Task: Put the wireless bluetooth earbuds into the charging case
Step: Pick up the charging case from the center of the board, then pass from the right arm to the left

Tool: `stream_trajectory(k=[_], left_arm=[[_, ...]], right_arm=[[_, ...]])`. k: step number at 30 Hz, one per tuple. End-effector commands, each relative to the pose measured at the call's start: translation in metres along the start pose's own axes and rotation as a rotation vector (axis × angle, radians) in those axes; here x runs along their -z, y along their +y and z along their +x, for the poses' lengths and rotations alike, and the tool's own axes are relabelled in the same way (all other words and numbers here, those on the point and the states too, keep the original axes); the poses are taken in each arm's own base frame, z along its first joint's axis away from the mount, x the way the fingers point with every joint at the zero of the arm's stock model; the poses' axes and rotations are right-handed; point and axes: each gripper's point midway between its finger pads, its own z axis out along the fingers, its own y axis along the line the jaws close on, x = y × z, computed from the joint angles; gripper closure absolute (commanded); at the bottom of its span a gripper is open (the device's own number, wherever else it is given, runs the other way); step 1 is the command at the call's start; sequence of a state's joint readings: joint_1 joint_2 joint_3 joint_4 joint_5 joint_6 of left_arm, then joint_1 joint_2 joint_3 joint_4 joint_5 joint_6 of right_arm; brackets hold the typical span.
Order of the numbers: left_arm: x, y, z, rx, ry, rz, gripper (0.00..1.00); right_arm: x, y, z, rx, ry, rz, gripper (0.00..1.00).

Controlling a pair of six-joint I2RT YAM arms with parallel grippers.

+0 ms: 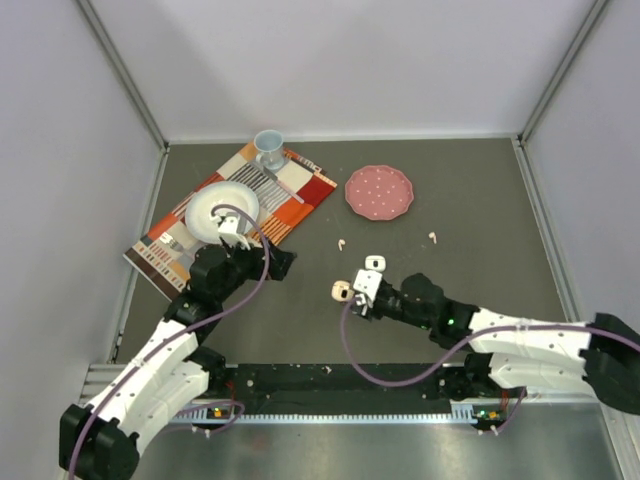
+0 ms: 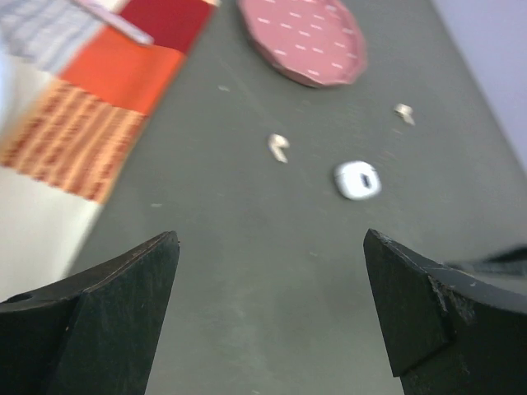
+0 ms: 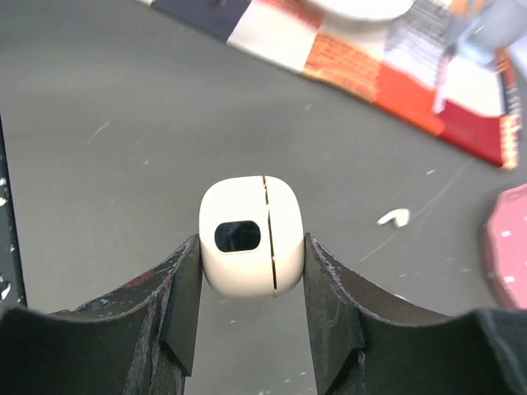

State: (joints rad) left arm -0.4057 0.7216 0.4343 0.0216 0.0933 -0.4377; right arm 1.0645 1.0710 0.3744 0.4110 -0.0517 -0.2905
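Observation:
My right gripper (image 3: pixel 251 243) is shut on a cream charging case (image 3: pixel 247 206), its lid closed along a thin seam and a dark oval facing the camera. From above, the case (image 1: pixel 340 291) sits at the tip of the right gripper (image 1: pixel 347 295). A second white case (image 1: pixel 375 262) lies on the table just beyond it. One earbud (image 1: pixel 341 243) lies loose on the dark table, and another earbud (image 1: pixel 433 237) lies further right. My left gripper (image 2: pixel 270 239) is open and holds nothing, facing the earbud (image 2: pixel 278 146) and the white case (image 2: pixel 358 179).
A pink dotted plate (image 1: pixel 379 192) sits at the back centre. A patchwork placemat (image 1: pixel 300 195) at the back left carries a white bowl (image 1: pixel 205 210) and a blue cup (image 1: pixel 268 148). Grey walls close in both sides.

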Motion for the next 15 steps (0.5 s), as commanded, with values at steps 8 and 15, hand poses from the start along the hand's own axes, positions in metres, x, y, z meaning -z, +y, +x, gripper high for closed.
stream_trajectory(k=[8, 15], left_arm=[[0.053, -0.122, -0.012, 0.190, -0.051, 0.725, 0.01], [0.058, -0.150, 0.001, 0.124, -0.015, 0.841, 0.01]], right_arm=[[0.038, -0.039, -0.062, 0.127, -0.138, 0.146, 1.00], [0.035, -0.036, -0.077, 0.086, -0.166, 0.123, 1.00]])
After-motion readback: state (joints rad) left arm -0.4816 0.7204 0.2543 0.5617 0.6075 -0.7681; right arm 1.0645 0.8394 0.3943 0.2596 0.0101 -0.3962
